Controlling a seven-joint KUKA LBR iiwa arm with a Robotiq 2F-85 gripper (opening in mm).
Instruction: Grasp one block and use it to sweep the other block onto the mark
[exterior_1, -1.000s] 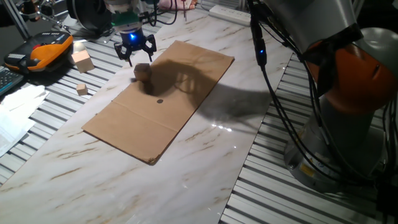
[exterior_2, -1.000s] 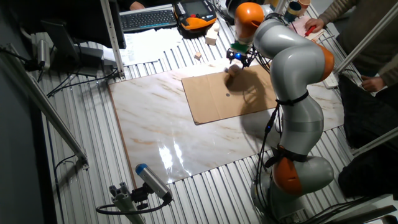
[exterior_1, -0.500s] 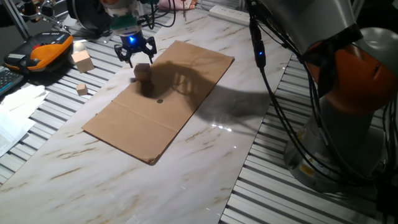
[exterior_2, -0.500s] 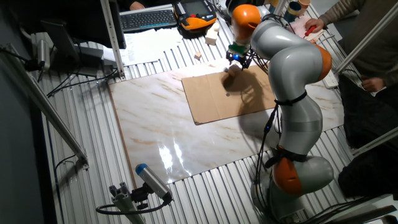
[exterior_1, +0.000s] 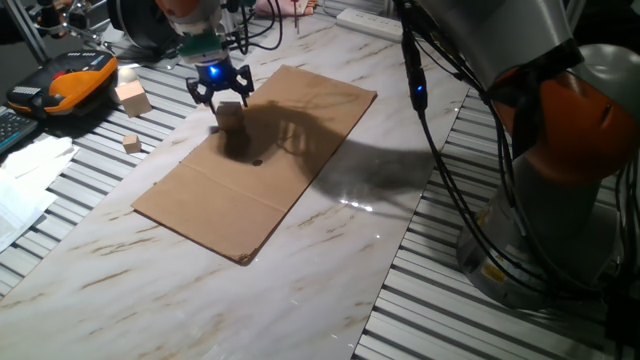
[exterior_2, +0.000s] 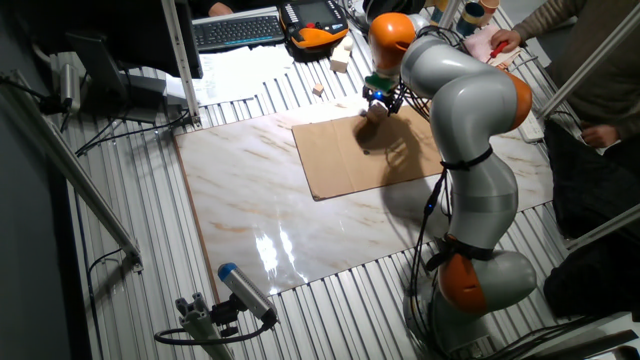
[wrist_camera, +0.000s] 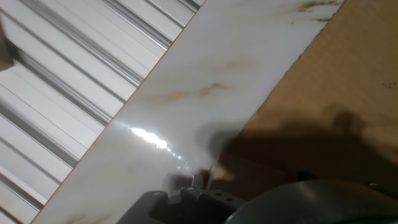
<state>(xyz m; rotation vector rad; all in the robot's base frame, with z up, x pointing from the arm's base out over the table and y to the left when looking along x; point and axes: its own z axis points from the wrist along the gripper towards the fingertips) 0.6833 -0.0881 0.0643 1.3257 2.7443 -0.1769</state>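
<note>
A wooden block (exterior_1: 231, 116) sits at the far left edge of the brown cardboard (exterior_1: 290, 140); it also shows in the other fixed view (exterior_2: 376, 112). My gripper (exterior_1: 220, 93) hovers just above and behind it, fingers spread open and empty, seen too in the other fixed view (exterior_2: 379, 94). The mark (exterior_1: 257, 161) is a small dark dot on the cardboard, a short way in front of the block, also in the other fixed view (exterior_2: 366, 151). The hand view shows marble, the cardboard edge (wrist_camera: 348, 81) and shadow; the block is not clear there.
A larger wooden block (exterior_1: 131, 97) and a small one (exterior_1: 132, 144) lie on the ribbed table left of the cardboard. An orange device (exterior_1: 75, 80) and a keyboard (exterior_2: 238, 30) lie beyond. The robot's base (exterior_1: 560, 180) stands at the right.
My gripper has moved slightly down, closing in over the block on the cardboard. The block and the mark have not moved.
</note>
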